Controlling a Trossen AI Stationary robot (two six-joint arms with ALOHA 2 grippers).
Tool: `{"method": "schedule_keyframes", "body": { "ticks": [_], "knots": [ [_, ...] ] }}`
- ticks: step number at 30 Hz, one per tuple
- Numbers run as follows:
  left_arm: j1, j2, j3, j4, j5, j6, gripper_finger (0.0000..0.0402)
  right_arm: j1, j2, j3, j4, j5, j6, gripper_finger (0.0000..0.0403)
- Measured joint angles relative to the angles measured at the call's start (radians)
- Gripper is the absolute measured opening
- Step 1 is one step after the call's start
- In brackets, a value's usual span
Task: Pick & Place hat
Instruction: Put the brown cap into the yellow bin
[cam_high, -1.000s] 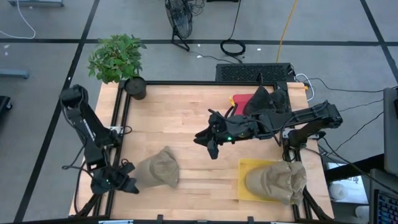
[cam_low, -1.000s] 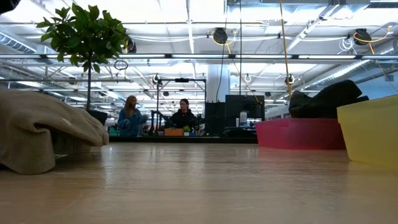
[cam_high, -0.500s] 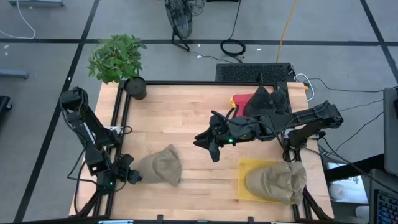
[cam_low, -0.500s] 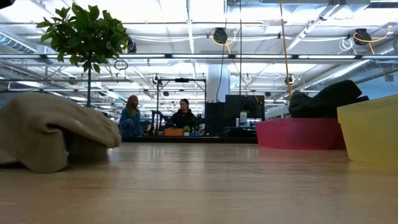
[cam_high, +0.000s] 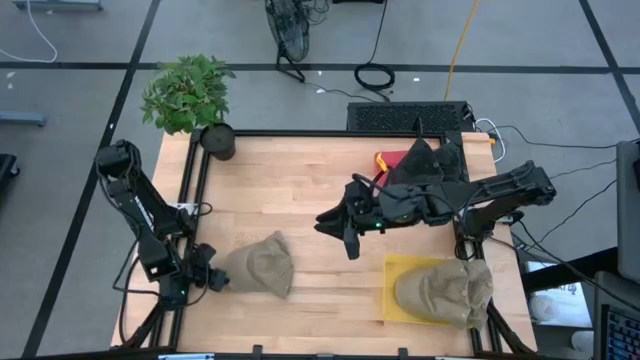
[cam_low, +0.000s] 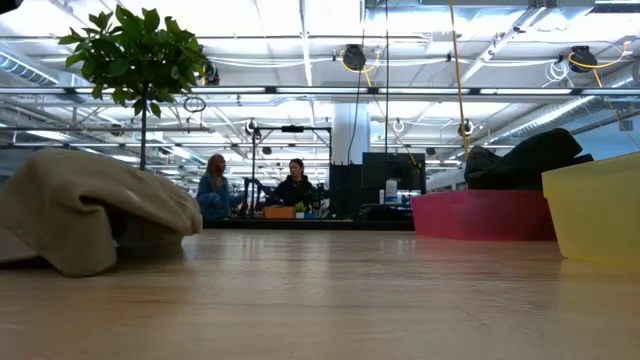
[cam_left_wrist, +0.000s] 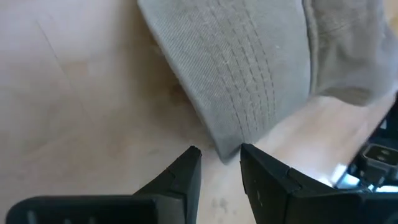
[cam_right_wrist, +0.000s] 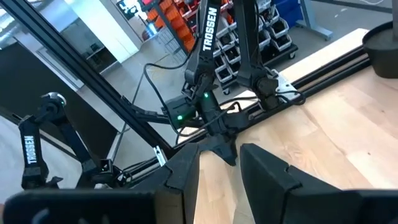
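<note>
Hat (cam_high: 258, 266) in tan cloth lies on the near left part of the wooden table (cam_high: 290, 180), and the left gripper (cam_high: 210, 281) sits low at its outer edge. In the left wrist view the two dark fingers (cam_left_wrist: 186, 171) stand a little apart, with the brim's tip (cam_left_wrist: 227, 152) reaching just into the gap; whether they pinch it or merely touch it I cannot tell.

Judging by this, the pick is the step in hand: the hat is on the boards, not lifted. The next move calls for a firm bite on the brim, then a lift clear of the table and a carry toward the bins at the right.

The right gripper (cam_high: 346, 238) hangs over the middle of the table, well apart from the hat, its fingers (cam_right_wrist: 186, 168) parted around nothing.

A yellow bin (cam_high: 400, 268) at the near right corner holds another tan hat (cam_high: 445, 292). A red bin (cam_high: 385, 161) at the far right holds dark cloth (cam_high: 430, 155).

The table is pale plank wood in a black frame. A potted plant (cam_high: 188, 92) stands at its far left corner. Beyond is a wide workshop hall with ceiling pipes and lights, and two people (cam_low: 255, 188) stand at a bench far off.
</note>
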Motion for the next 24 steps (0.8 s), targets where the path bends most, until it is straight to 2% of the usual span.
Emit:
{"method": "schedule_keyframes", "body": {
  "ticks": [7,12,20,24],
  "knots": [
    [0.043,0.0,0.0,-0.053,-0.021,0.007,0.0115,0.0,0.0,0.0,0.037,0.0,-0.004,0.0102],
    [0.06,0.0,0.0,-0.062,-0.097,0.021,0.0115,0.0,0.0,0.0,0.035,-0.001,-0.004,0.0102],
    [0.069,0.0,0.0,-0.065,-0.149,0.027,0.0114,0.0,0.0,0.0,0.035,-0.002,-0.001,0.0102],
    [0.075,0.0,0.0,-0.08,-0.159,0.03,0.0089,0.0,0.0,0.0,0.035,-0.001,-0.001,0.0102]
  ]
}}
